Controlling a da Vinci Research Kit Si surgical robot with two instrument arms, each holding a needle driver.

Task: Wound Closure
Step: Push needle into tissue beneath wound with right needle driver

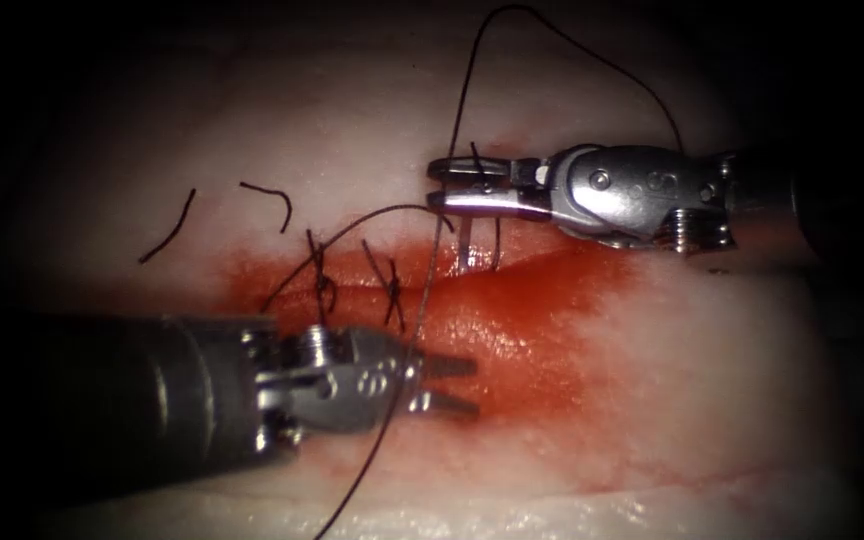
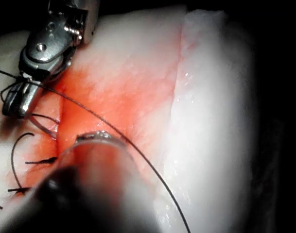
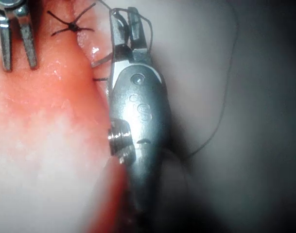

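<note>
The tissue (image 1: 652, 330) has a cut running across it, wet with red fluid (image 1: 512, 340). Two knotted stitches (image 1: 390, 290) close its left part. My right tool (image 1: 442, 183) hovers over the far edge of the cut, jaws slightly apart, and the thread (image 1: 457, 120) crosses them. Just under those jaws the needle (image 1: 464, 245) stands in the tissue, right of the stitches; it is also seen as the needle (image 3: 101, 60) beside the right tool (image 3: 130, 29). My left tool (image 1: 450, 386) is open and holds nothing, on the near side of the cut.
The long thread runs from the bottom edge past the left tool's jaws, up over the right tool and round behind it. Two cut ends of thread (image 1: 167, 228) lie on the pale tissue at the left. The tissue's front edge (image 1: 552, 510) is close below.
</note>
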